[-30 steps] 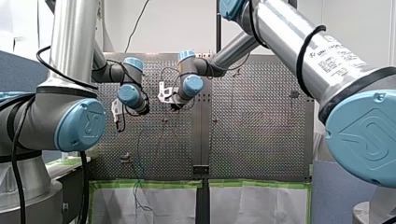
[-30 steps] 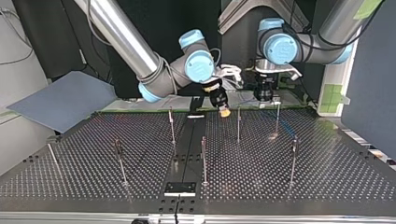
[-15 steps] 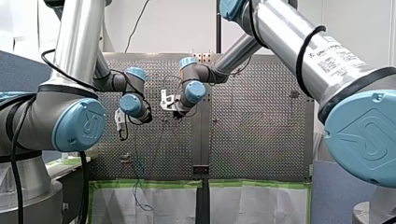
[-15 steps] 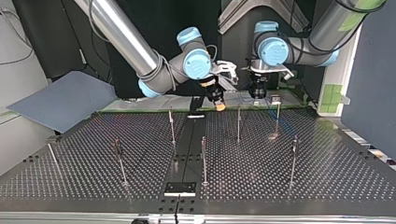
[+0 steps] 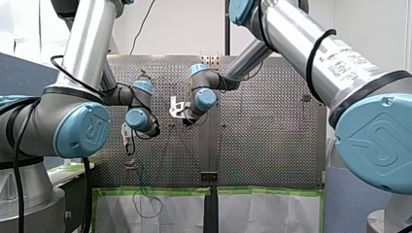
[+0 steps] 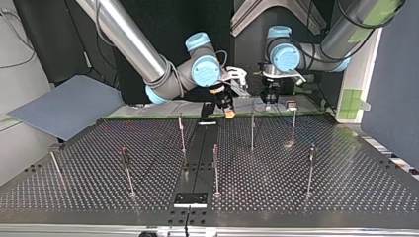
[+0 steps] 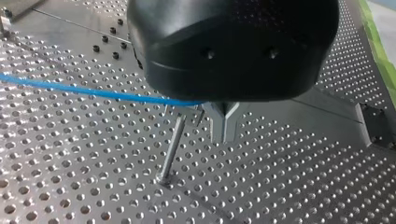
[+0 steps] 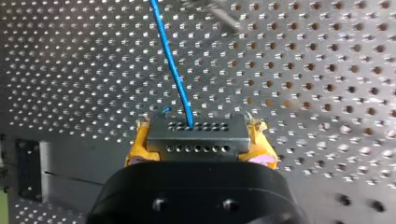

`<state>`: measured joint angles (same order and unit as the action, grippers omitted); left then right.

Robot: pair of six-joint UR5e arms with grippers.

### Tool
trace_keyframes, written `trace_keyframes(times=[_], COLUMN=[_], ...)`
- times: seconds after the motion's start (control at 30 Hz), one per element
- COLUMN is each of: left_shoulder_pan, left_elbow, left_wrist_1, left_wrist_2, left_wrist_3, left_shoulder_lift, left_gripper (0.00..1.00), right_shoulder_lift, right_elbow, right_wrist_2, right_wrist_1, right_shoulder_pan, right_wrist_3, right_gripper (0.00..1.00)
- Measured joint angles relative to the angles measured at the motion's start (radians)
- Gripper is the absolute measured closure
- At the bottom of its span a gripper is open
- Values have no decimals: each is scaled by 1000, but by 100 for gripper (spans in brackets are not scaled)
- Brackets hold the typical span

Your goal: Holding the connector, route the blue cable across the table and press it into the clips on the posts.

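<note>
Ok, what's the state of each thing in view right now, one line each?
Right gripper: shut on the connector, a yellow pad at each end of it.
Connector: held, with the cable coming out of it.
Blue cable: runs up to my left gripper, in no clip that shows.
Left gripper: fingers together.
Posts: upright on the table, no cable on them in the top view.

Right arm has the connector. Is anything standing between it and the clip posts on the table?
Nothing visible does. The grey connector block sits clamped in the jaws of my right gripper, with the blue cable trailing from it. Only bare perforated table lies between it and the thin metal posts.
</note>
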<state>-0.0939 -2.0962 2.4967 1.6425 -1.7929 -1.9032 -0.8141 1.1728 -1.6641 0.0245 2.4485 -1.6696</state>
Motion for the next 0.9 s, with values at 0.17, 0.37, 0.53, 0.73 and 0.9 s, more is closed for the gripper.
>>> trace_keyframes(times=[0.17, 0.37, 0.53, 0.73, 0.9], left_shoulder_pan=[4, 8, 19, 24, 28], left_elbow=[10, 39, 64, 84, 92], left_wrist_1=[-12, -17, -19, -14, -19], left_wrist_2=[-1, -6, -9, -25, -28], left_wrist_3=[1, -3, -10, -3, 0], left_shoulder_lift=[-2, -6, -15, -71, -97], left_gripper=[100, 100, 100, 100, 100], right_shoulder_lift=[9, 11, 12, 12, 12], right_elbow=[0, 0, 0, 0, 0], right_wrist_2=[1, 8, 31, 50, 54], right_wrist_1=[16, 49, 73, 80, 80], right_shoulder_pan=[-9, -23, -33, -37, -38], right_wrist_3=[0, -7, -15, -21, -21], right_gripper=[100, 100, 100, 100, 100])
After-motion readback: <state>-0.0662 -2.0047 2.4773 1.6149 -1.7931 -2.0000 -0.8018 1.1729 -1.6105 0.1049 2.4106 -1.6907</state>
